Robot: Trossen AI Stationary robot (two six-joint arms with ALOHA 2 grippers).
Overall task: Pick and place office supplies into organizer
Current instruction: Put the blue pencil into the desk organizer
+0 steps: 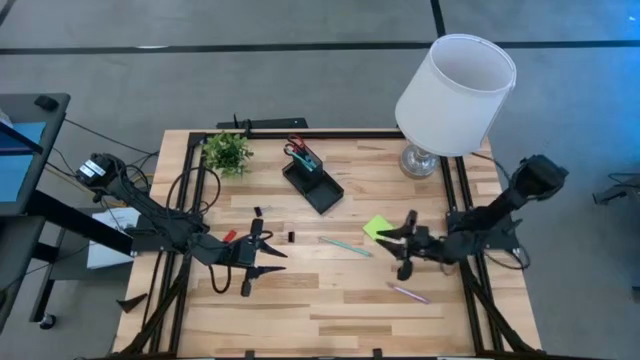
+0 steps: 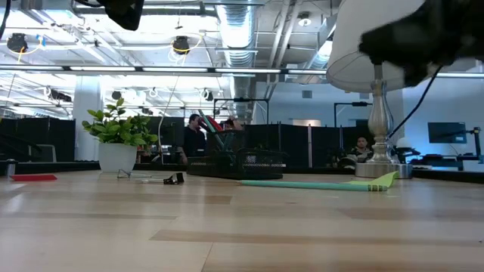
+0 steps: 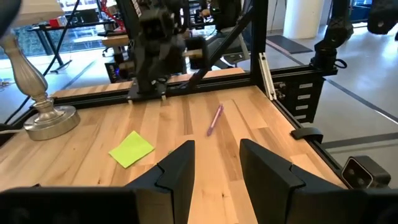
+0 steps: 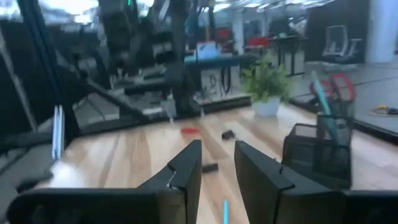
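The black organizer (image 1: 318, 182) stands at the table's far middle, with red-handled scissors (image 4: 339, 84) and a teal pen upright in its cup. Flat on the wood lie a teal pen (image 1: 345, 246), a lime-green sticky pad (image 1: 378, 228), a pink pen (image 1: 410, 292), two small black bits (image 1: 258, 211) (image 1: 292, 236) and a red bit (image 1: 228, 236). My left gripper (image 1: 272, 254) (image 3: 216, 146) hovers open at mid-left, pointing right toward the teal pen. My right gripper (image 1: 392, 240) (image 4: 217, 146) hovers open at mid-right beside the sticky pad, pointing left. Neither holds anything.
A white-shaded lamp (image 1: 455, 95) stands at the far right corner, and a small potted plant (image 1: 228, 152) at the far left. Black frame rails (image 1: 470, 290) run along the table's sides. Bare wood stretches along the near edge (image 1: 320, 325).
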